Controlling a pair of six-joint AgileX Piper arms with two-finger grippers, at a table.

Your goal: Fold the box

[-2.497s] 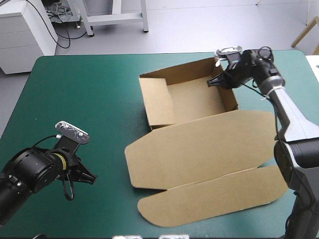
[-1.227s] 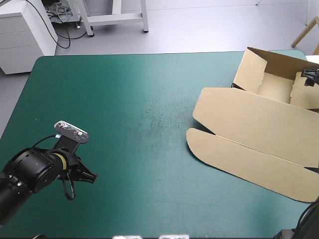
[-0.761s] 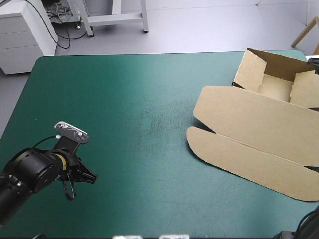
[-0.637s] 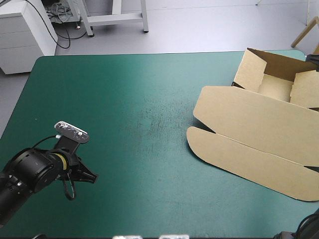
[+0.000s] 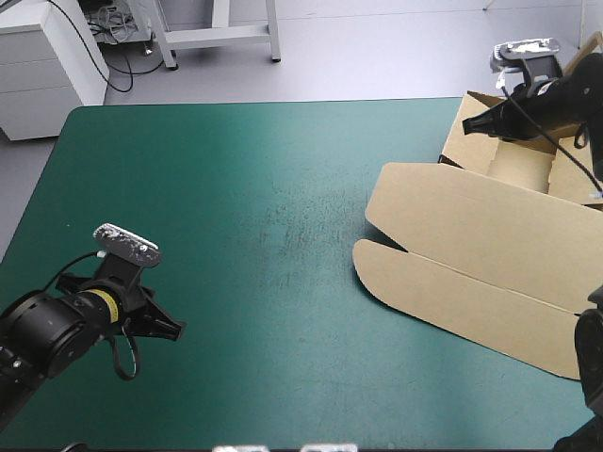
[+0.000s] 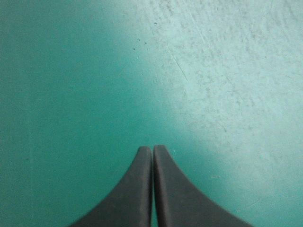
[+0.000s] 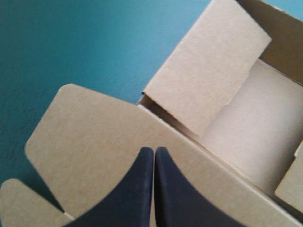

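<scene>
The brown box [image 5: 471,235] lies at the table's right side as an open tray [image 5: 520,168] with raised walls and its lid spread flat toward the front edge. My right gripper [image 5: 470,126] hovers shut above the tray's left wall, holding nothing. In the right wrist view its tips [image 7: 154,149] sit over the lid [image 7: 94,137] just short of the tray [image 7: 251,113], whose side flap stands folded in. My left gripper [image 5: 175,330] rests shut at the near left, far from the box. The left wrist view shows its tips [image 6: 152,148] over bare teal-green cover [image 6: 213,71].
The box's right part runs past the table's right edge. A wide stretch of teal-green cover [image 5: 264,217] separates the two grippers. A white cabinet [image 5: 47,56] and a table frame stand on the floor beyond the far edge.
Earlier the box lay mid-table with my right gripper at its far right wall. It then moved to the table's right side. The right gripper left view and returned above the tray. The left arm shifted slightly.
</scene>
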